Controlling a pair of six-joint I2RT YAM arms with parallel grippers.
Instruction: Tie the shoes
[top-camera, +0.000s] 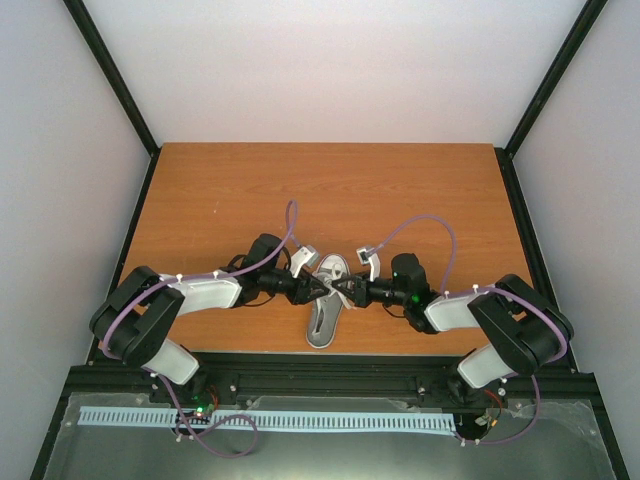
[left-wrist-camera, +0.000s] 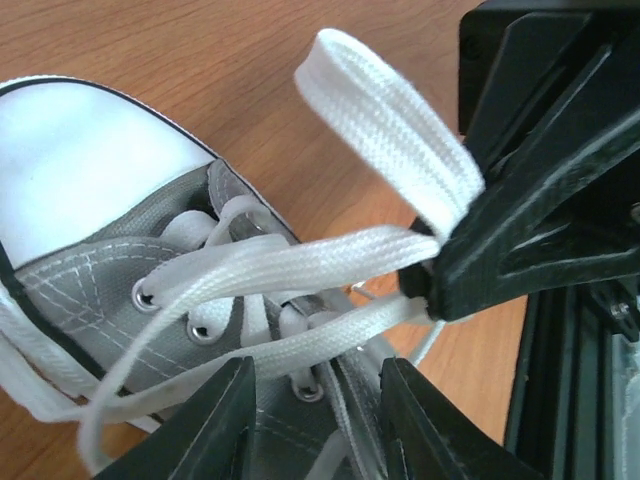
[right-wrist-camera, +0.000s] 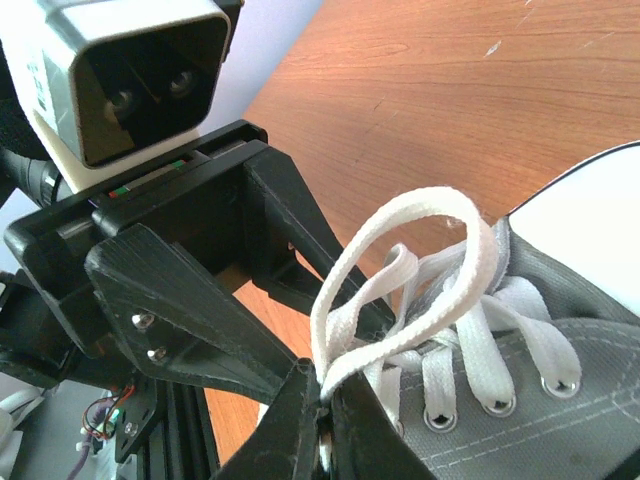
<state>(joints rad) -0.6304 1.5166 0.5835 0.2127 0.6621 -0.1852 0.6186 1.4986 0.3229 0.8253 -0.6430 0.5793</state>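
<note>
The grey canvas sneaker (top-camera: 325, 325) with white toe cap lies at the table's near middle, toe pointing away. Both grippers meet over its laces. My right gripper (right-wrist-camera: 328, 388) is shut on the base of a white lace loop (right-wrist-camera: 470, 230) and holds it up above the eyelets; it also shows in the top view (top-camera: 344, 290). My left gripper (left-wrist-camera: 318, 372) is open, its jaws standing either side of a lace strand (left-wrist-camera: 330, 325) that crosses the tongue, just above the sneaker (left-wrist-camera: 100, 285). The held loop (left-wrist-camera: 390, 120) rises beside the right gripper's fingers (left-wrist-camera: 530, 210).
The wooden table (top-camera: 220, 200) stretches away behind the shoe, with grey walls on three sides. A black frame rail (top-camera: 330, 370) runs along the near edge, close below the sneaker's heel. The left arm's camera housing (right-wrist-camera: 130, 80) sits close in front of the right gripper.
</note>
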